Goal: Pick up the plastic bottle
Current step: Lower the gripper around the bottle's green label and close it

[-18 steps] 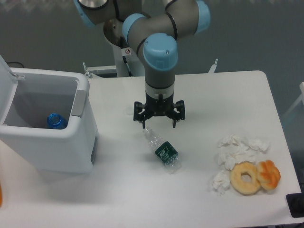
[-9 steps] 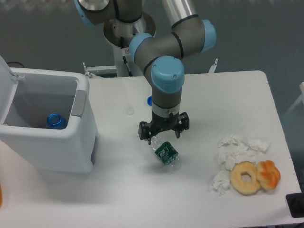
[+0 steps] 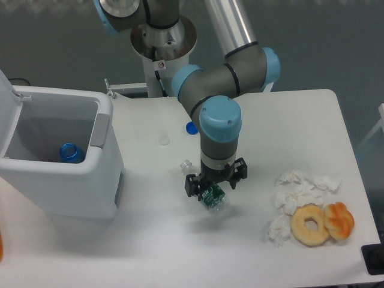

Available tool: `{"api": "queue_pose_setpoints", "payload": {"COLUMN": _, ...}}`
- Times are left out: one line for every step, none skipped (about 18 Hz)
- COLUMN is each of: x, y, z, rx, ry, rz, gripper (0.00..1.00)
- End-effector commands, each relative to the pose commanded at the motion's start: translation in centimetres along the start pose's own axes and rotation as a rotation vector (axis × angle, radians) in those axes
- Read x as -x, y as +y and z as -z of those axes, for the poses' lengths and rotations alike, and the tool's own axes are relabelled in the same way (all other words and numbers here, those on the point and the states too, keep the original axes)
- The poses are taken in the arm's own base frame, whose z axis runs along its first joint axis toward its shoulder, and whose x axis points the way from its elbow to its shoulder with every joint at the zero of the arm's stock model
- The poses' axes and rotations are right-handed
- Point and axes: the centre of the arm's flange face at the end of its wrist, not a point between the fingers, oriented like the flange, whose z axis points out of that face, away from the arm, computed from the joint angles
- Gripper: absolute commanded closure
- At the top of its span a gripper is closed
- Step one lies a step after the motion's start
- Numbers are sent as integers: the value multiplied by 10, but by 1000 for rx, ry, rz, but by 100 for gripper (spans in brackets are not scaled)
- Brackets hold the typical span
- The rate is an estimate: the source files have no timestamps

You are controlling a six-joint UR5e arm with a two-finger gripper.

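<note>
Hovering low over mid-tabletop (image 3: 252, 114), tool (image 3: 216, 182) pointed straight down, fingers spread wide, one at left (image 3: 192, 186) and one at right (image 3: 240, 170). Straddling the bottle (image 3: 213, 198): green label band and clear lower end showing just under the tool body, middle hidden by it, clear neck end sticking out past the left finger. Bottle lying on its side, tilted down to the right. Cannot tell whether either finger touches the plastic; nothing visibly held. Faint shadow on the tabletop just below the bottle.

Seen elsewhere:
- Small blue cap (image 3: 191, 127) further back on the tabletop, beside the arm's elbow.
- Faint clear ring (image 3: 164, 140) left of the cap; too small to identify.
- White bin (image 3: 78, 186) at the left edge, lid up, blue round object (image 3: 71, 152) inside near its right wall.
- Crumpled tissues (image 3: 300, 186) at the right, well apart from the tool.
- Doughnut (image 3: 310, 224) with a hole just below the tissues, touching an orange pastry (image 3: 339, 219) on its right.
- Dark object (image 3: 373, 259) at the lower right corner, cut off by the frame.
- Arm (image 3: 228, 84) grey with light blue joint caps, folded over the bottle from the back.
</note>
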Motion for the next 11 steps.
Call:
{"api": "queue_pose_setpoints", "payload": {"x": 0, "y": 0, "z": -6, "rx": 8, "ry": -1, "rz": 0, "gripper": 0}}
{"api": "queue_pose_setpoints", "payload": {"x": 1, "y": -1, "z": -12, "rx": 15, "ry": -1, "rz": 2, "gripper": 0}}
{"api": "queue_pose_setpoints", "payload": {"x": 2, "y": -2, "z": -14, "rx": 11, "ry": -2, "rz": 8, "gripper": 0}}
{"api": "queue_pose_setpoints", "payload": {"x": 2, "y": -2, "z": -19, "rx": 14, "ry": -2, "rz": 23, "gripper": 0}}
{"api": "queue_pose_setpoints", "payload": {"x": 2, "y": -3, "z": -25, "rx": 15, "ry": 0, "rz": 38, "gripper": 0}}
{"api": "queue_pose_setpoints", "payload": {"x": 5, "y": -4, "z": -25, "rx": 12, "ry": -1, "rz": 52, "gripper": 0}}
{"api": "queue_pose_setpoints", "payload": {"x": 5, "y": -4, "z": -28, "rx": 14, "ry": -1, "rz": 61, "gripper": 0}}
{"api": "queue_pose_setpoints", "payload": {"x": 5, "y": -4, "z": -32, "rx": 20, "ry": -1, "rz": 63, "gripper": 0}}
{"api": "queue_pose_setpoints", "payload": {"x": 6, "y": -4, "z": -34, "rx": 23, "ry": 1, "rz": 66, "gripper": 0}}
{"api": "queue_pose_setpoints", "payload": {"x": 6, "y": -4, "z": -35, "rx": 23, "ry": 1, "rz": 68, "gripper": 0}}
{"api": "queue_pose_setpoints", "payload": {"x": 5, "y": -3, "z": -36, "rx": 26, "ry": 1, "rz": 66, "gripper": 0}}
